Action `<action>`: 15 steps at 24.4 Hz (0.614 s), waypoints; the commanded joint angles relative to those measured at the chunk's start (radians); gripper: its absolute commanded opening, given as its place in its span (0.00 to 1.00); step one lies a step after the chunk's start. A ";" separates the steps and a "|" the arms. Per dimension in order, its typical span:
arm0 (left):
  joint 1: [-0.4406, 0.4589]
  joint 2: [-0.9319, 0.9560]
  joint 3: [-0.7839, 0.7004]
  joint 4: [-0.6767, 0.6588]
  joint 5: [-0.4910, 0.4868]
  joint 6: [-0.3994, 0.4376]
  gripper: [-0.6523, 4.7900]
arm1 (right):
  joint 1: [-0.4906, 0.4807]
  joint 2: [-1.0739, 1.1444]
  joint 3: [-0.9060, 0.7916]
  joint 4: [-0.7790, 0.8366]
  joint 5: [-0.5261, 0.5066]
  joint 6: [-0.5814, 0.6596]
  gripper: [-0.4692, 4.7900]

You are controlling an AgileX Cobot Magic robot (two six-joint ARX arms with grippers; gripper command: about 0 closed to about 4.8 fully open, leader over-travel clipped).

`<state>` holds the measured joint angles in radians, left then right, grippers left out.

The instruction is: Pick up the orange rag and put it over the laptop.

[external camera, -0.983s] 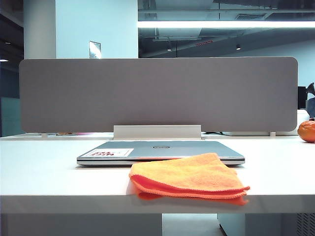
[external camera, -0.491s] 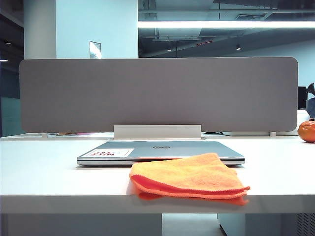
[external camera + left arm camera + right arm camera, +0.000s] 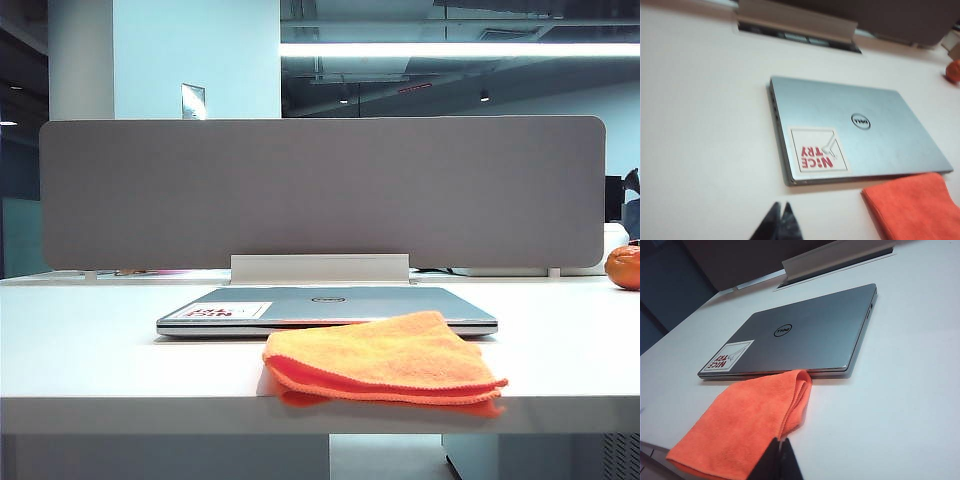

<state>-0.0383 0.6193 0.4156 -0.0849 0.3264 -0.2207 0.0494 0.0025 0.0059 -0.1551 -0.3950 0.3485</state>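
**Rag lies at the laptop's front edge, both grippers shut**

We see a white table (image 3: 90, 360) bearing the closed laptop (image 3: 330, 305), flat, sticker (image 3: 819, 150) on its lid. Our left gripper (image 3: 780, 224) is held up well away from the laptop, tips together and empty. Our right gripper (image 3: 779, 460) is held up short of the rag (image 3: 385, 362), tips together, not gripping it. The folded rag touches the laptop's near edge and reaches the table's front edge.
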 commanded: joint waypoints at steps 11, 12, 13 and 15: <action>-0.109 0.315 0.107 0.043 0.045 -0.104 0.11 | 0.000 -0.001 -0.004 0.018 0.000 0.002 0.08; -0.144 0.349 0.107 0.061 0.045 -0.129 0.11 | 0.000 -0.001 -0.004 0.018 0.000 0.002 0.08; -0.161 0.364 0.107 0.074 0.045 -0.135 0.11 | 0.000 -0.001 -0.004 0.018 0.000 0.002 0.08; -0.200 0.399 0.107 0.103 0.045 -0.135 0.11 | -0.001 -0.001 -0.004 0.018 0.000 0.002 0.08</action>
<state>-0.2131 0.9997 0.5167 -0.0261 0.3656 -0.3477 0.0494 0.0025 0.0059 -0.1547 -0.3946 0.3485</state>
